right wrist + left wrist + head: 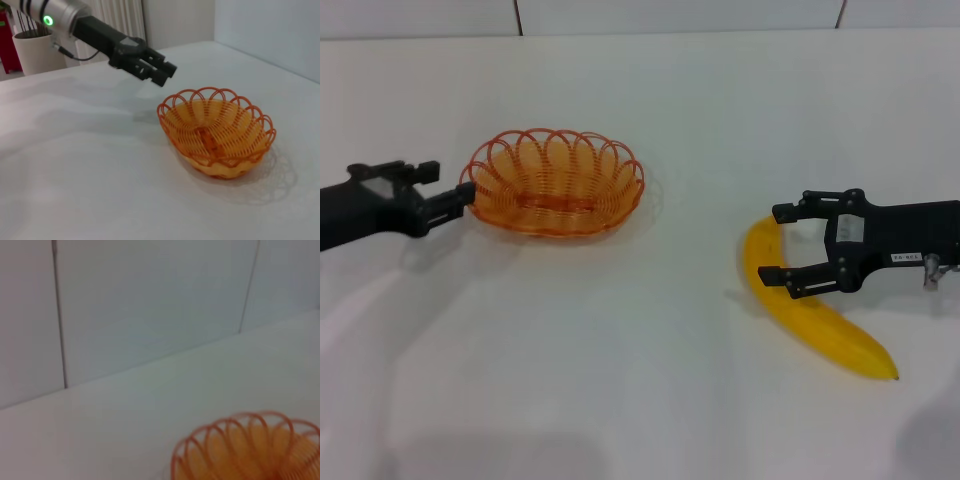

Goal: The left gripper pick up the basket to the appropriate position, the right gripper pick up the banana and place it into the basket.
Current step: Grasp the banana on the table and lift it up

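One banana (817, 322) — right tool (778, 243) above; one basket (557, 182), left tool (464, 197) beside.

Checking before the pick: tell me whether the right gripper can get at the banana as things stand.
Probably yes. The right gripper is open with one finger over the banana and the other by its far tip, and nothing lies between them on the table.

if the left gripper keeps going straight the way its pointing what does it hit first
Most likely the basket: the left gripper points at its near scalloped rim, fingertips right beside it. Whether they already touch is unclear.
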You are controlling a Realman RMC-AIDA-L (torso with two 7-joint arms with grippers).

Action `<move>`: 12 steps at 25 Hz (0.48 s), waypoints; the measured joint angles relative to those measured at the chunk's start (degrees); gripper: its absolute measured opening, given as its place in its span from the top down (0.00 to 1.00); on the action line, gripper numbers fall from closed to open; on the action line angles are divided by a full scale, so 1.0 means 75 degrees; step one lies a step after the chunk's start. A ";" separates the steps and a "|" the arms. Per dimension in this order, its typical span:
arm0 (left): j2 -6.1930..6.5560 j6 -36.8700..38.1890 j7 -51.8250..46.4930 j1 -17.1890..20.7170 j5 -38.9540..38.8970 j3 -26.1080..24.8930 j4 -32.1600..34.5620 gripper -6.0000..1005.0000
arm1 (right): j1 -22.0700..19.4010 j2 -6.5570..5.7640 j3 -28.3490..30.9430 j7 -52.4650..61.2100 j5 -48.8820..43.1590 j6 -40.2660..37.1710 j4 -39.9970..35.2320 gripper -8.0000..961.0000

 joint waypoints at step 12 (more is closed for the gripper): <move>0.0013 0.0337 0.2793 0.1533 -0.1482 0.0263 0.0375 0.43 | -0.0001 0.0014 0.0075 -0.0028 0.0146 -0.0001 0.0008 0.07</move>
